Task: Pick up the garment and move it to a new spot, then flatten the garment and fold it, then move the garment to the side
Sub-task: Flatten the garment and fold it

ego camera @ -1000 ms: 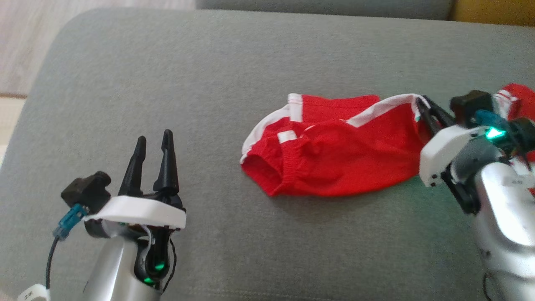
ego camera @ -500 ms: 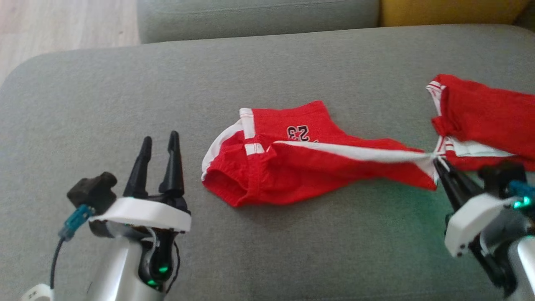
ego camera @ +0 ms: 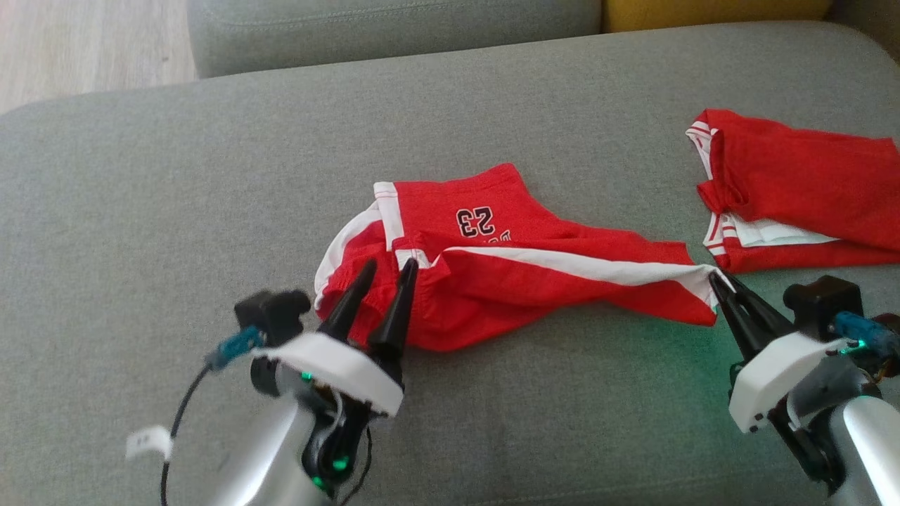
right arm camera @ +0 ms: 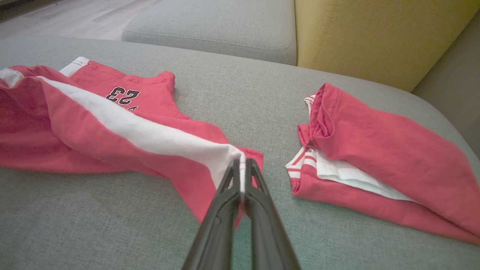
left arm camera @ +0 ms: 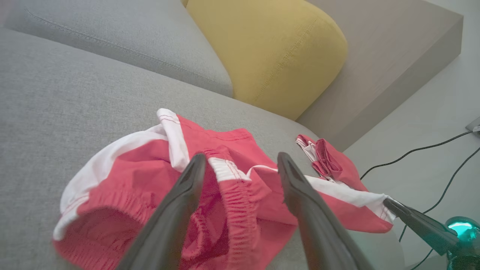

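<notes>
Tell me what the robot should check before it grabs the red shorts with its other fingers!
1. Right gripper holding the red number-23 shorts: ok, fingers shut on the white-striped corner.
2. Left gripper ready to grab: ok, fingers wide apart.
3. Left gripper lined up: ok, the elastic waistband sits between its fingers in the left wrist view.
4. Fingers touching the waistband: cannot tell.
5. Shorts flat: not ok, bunched and twisted.
6. Folded red garment out of the way: ok, bare grey sofa cushion separates it from the shorts.
</notes>
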